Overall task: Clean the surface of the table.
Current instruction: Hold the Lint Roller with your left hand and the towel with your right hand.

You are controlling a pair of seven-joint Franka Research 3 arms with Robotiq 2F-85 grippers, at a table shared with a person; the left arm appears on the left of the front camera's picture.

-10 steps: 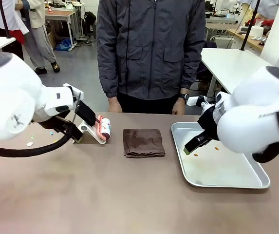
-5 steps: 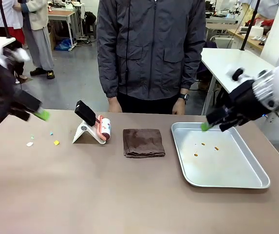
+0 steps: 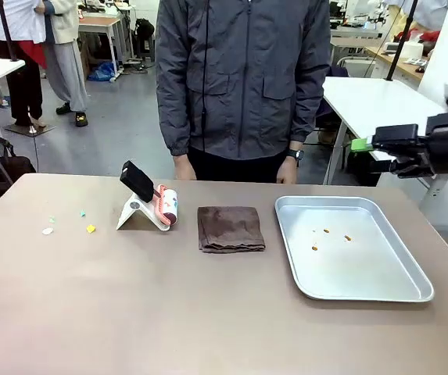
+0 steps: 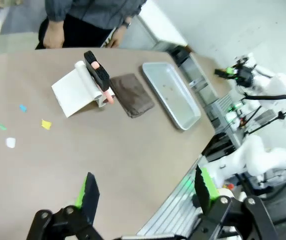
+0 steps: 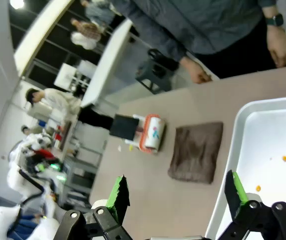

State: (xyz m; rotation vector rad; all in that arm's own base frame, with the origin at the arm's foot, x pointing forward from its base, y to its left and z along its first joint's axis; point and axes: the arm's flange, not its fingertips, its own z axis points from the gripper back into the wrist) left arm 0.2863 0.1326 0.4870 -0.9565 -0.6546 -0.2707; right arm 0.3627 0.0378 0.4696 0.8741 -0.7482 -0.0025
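Front view, tabletop: we see the brownish tabletop (image 3: 169, 305) spread across the foreground, with a person (image 3: 243, 78) standing at its far edge.
Front view, scraps: a few small coloured scraps (image 3: 90, 229) lie on its left part, apart from one another.
Front view, roller: a lint roller (image 3: 166, 207) rests on a white stand (image 3: 132, 212), just left of a folded brown cloth (image 3: 231, 228).
Front view, tray: a silver tray (image 3: 364, 269) sits on the right part, near the cloth without touching it; orange crumbs (image 3: 330, 233) lie inside.
Front view, right pincer: the right pincer (image 3: 376, 155) hangs in the air past the tray's far right corner; from here we cannot judge its gap.
Left wrist view, left pincer: the left pincer (image 4: 145, 189) hovers above the tabletop, its green pads (image 4: 89, 192) spread wide with nothing between them.
Left wrist view, tabletop: below we see scraps, roller, cloth and tray in a row, and the right arm (image 4: 262, 87) farther off beyond the tray.
Right wrist view, right pincer: we see its fingers (image 5: 119, 192) gaping wide and empty.
Right wrist view, tabletop: it lies beneath, carrying the tray's corner, the cloth and the roller.
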